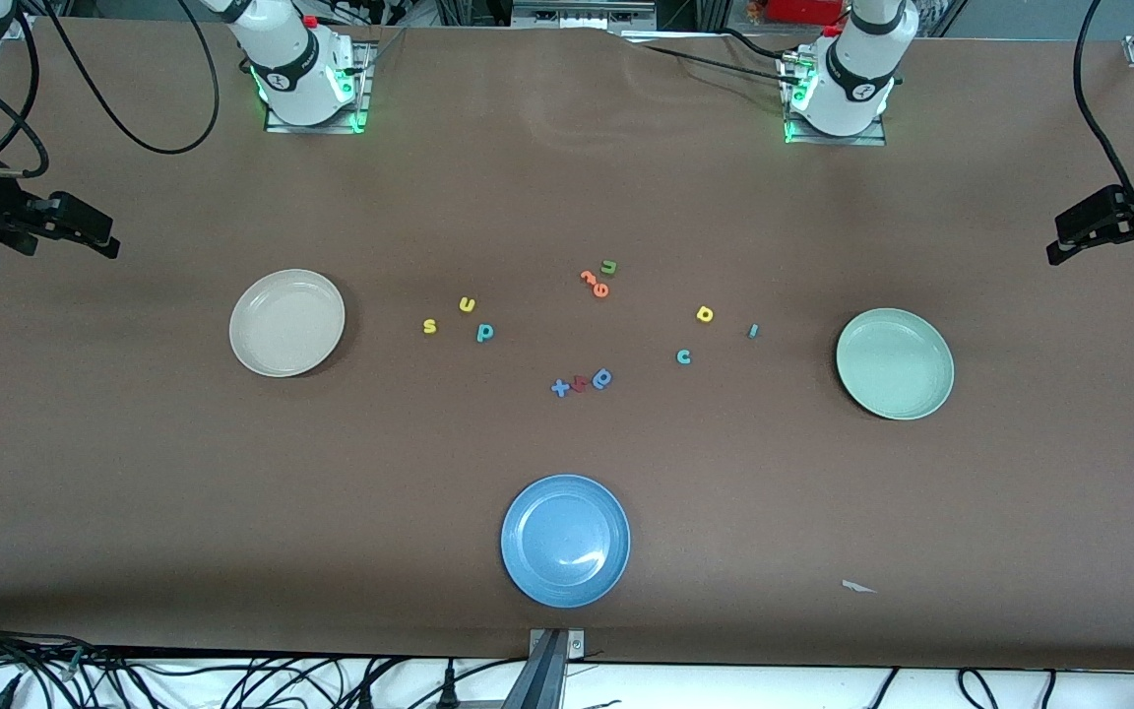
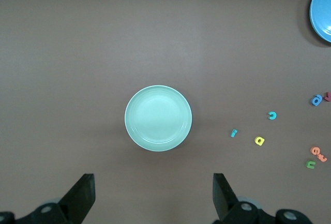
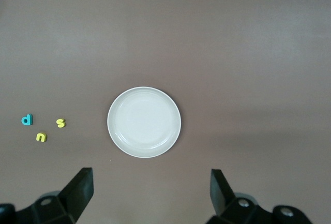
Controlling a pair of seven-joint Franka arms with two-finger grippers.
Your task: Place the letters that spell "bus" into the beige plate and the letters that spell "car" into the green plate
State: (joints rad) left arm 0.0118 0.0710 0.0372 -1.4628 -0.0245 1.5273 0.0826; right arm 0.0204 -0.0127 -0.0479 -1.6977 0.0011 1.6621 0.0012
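Observation:
The beige plate (image 1: 286, 322) lies toward the right arm's end of the table, the green plate (image 1: 894, 362) toward the left arm's end. Beside the beige plate lie a yellow "s" (image 1: 429, 326), a yellow "u" (image 1: 467, 304) and a teal "p" (image 1: 484, 333). Closer to the green plate lie a teal "c" (image 1: 683, 356), a yellow "a" (image 1: 705, 314) and a thin teal "i" (image 1: 752, 331). My left gripper (image 2: 153, 193) hangs open and empty high above the table by the green plate (image 2: 158, 118). My right gripper (image 3: 150, 190) hangs open and empty high by the beige plate (image 3: 144, 122).
A blue plate (image 1: 565, 540) lies near the front camera's edge. Orange letters (image 1: 595, 284) and a green "u" (image 1: 608, 267) lie mid-table. A blue round-bowled letter (image 1: 602, 378), a red letter (image 1: 579, 383) and a blue "x" (image 1: 560, 388) lie nearer the camera. A white scrap (image 1: 857, 587) lies beside the table's edge.

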